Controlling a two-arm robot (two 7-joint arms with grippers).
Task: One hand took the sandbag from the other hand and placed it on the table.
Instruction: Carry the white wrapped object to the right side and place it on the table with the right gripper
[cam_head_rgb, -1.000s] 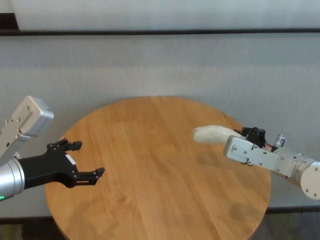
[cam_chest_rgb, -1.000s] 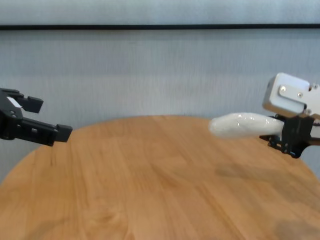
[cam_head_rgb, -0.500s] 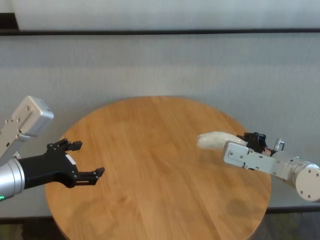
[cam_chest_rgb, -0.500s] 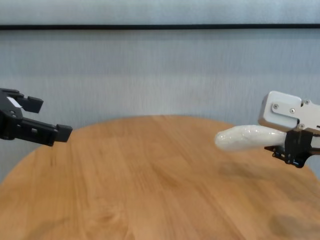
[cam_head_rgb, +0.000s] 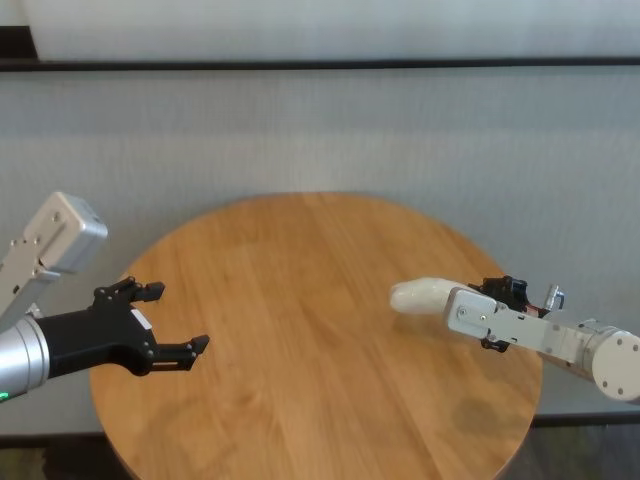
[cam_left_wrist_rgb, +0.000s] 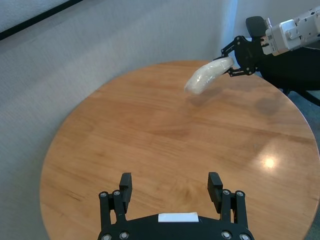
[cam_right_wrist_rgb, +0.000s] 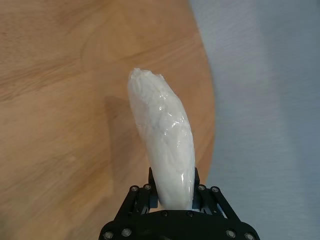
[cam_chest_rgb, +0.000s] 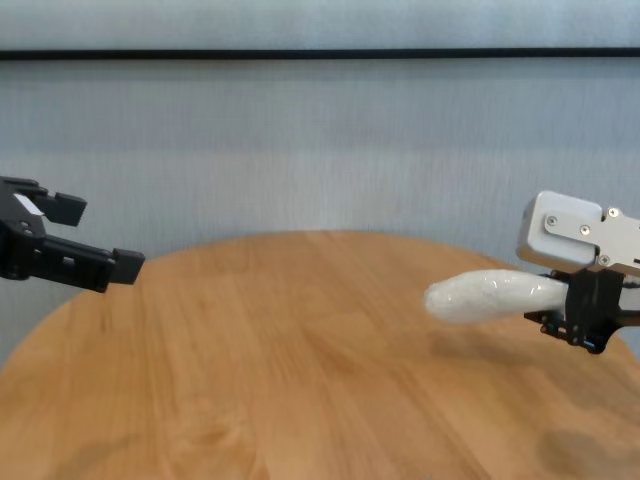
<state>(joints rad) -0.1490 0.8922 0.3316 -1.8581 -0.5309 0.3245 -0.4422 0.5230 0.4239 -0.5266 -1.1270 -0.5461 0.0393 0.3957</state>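
Note:
My right gripper (cam_head_rgb: 492, 298), black with a light grey boxy wrist, is shut on the pinched end of the white plastic-wrapped sandbag (cam_head_rgb: 420, 294). It holds the bag nearly level, a little above the right side of the round wooden table (cam_head_rgb: 290, 300), with a shadow under it. The bag also shows in the chest view (cam_chest_rgb: 485, 296), the right wrist view (cam_right_wrist_rgb: 162, 135) and the left wrist view (cam_left_wrist_rgb: 207, 77). My left gripper (cam_head_rgb: 178, 317), black with a white sticker, is open and empty over the table's left edge, far from the bag.
A grey wall (cam_head_rgb: 320, 130) stands behind the table. The table's right edge (cam_right_wrist_rgb: 212, 115) runs close under the sandbag. A soft shadow falls on the wood near the front right.
My right gripper has lowered the sandbag toward the tabletop and drawn it slightly nearer. The left arm has not moved.

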